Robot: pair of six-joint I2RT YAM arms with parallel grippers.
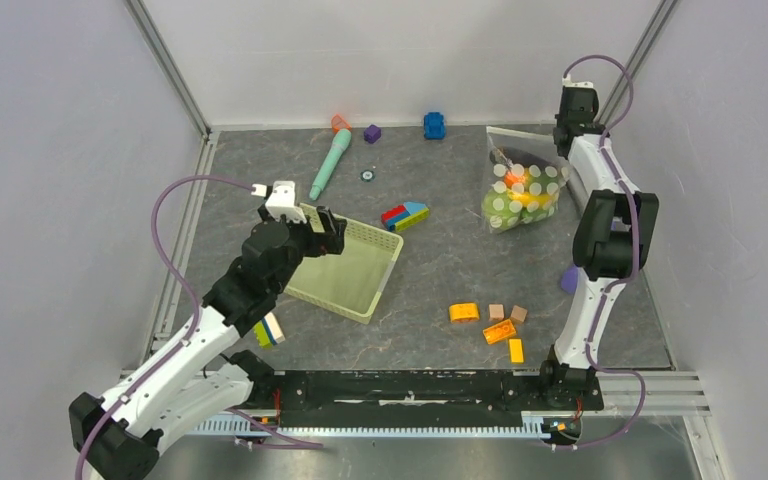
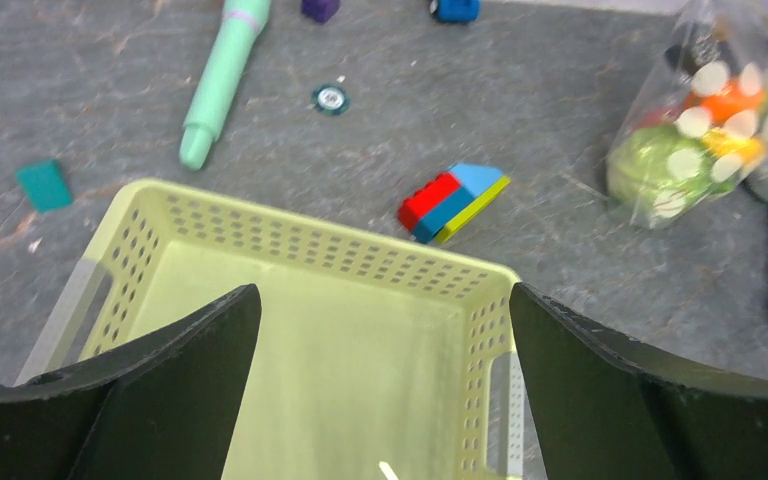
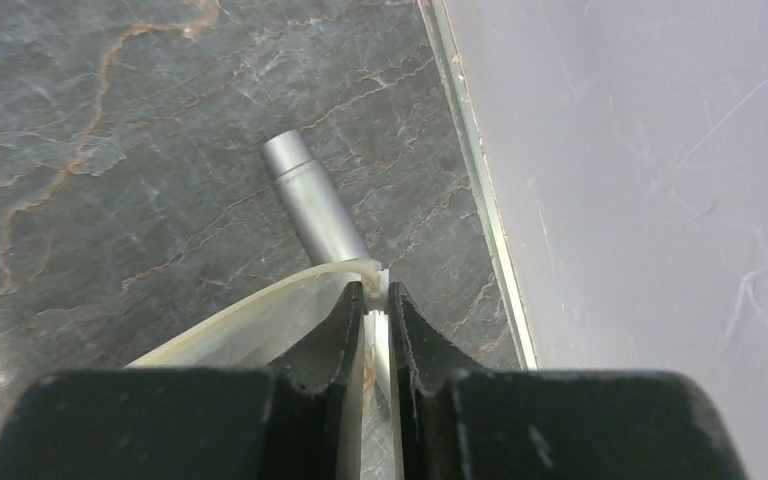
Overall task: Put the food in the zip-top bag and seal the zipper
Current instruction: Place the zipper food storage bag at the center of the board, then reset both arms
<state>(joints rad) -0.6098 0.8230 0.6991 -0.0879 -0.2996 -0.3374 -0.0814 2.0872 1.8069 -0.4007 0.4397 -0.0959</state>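
The clear zip-top bag (image 1: 522, 190) with white dots lies at the far right and holds green, orange and yellow food. It also shows in the left wrist view (image 2: 695, 140). My right gripper (image 1: 566, 140) is at the bag's far right corner. In the right wrist view it (image 3: 378, 292) is shut on the end of the whitish zipper (image 3: 260, 300). A purple stick lies on the table beside the right arm. My left gripper (image 1: 332, 232) hangs open and empty over the basket, its jaws wide apart (image 2: 382, 292).
A pale green lattice basket (image 1: 392, 262) is empty at centre left. There is a teal stick (image 1: 329, 165), a red-blue-yellow block (image 1: 404, 215), orange and tan blocks (image 1: 500, 332), a purple cube (image 1: 372, 133) and a blue toy (image 1: 434, 125). A silver cylinder (image 3: 315, 200) lies by the right wall.
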